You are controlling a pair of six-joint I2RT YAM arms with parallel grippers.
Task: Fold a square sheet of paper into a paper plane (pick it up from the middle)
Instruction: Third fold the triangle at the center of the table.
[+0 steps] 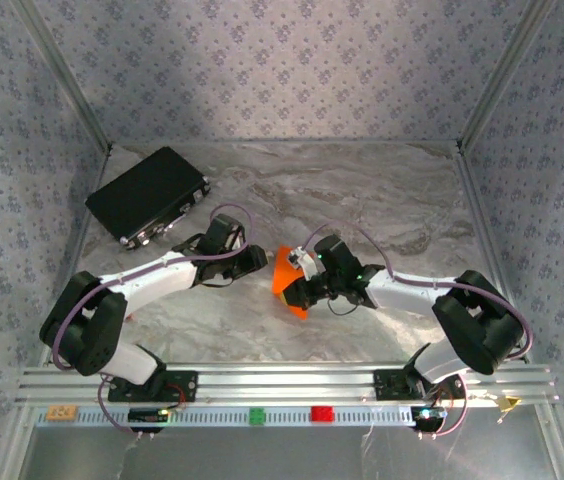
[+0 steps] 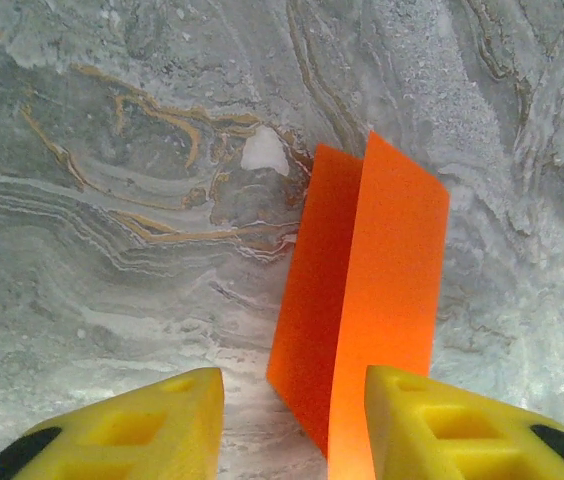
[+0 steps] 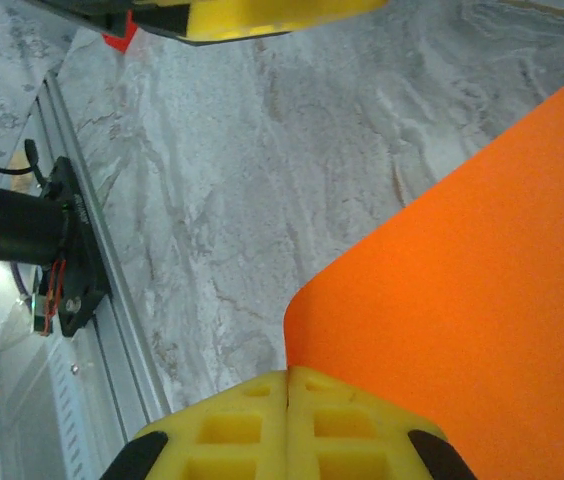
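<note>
Just beyond our gaping left end effector [image 2: 294,410], folded bright orange paper sheet [image 2: 382,270], upright, pinched by our right end effector [image 3: 288,390].

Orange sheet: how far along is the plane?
Done: the sheet is off the table, pinched in the shut right end effector and folded along one line. In hand: the open left end effector nears its edge. Left: all nose and wing folds.

paper [image 2: 362,300]: glowing plain bright orange
table [image 1: 382,190]: showing grey marble swirls, tan veins
walls [image 1: 282,60]: wearing a lilac floral print
case [image 1: 147,195]: looking black
fingers [image 2: 192,400]: shining yellow, black farther back
arms [image 1: 162,270]: showing white, black joints
</note>
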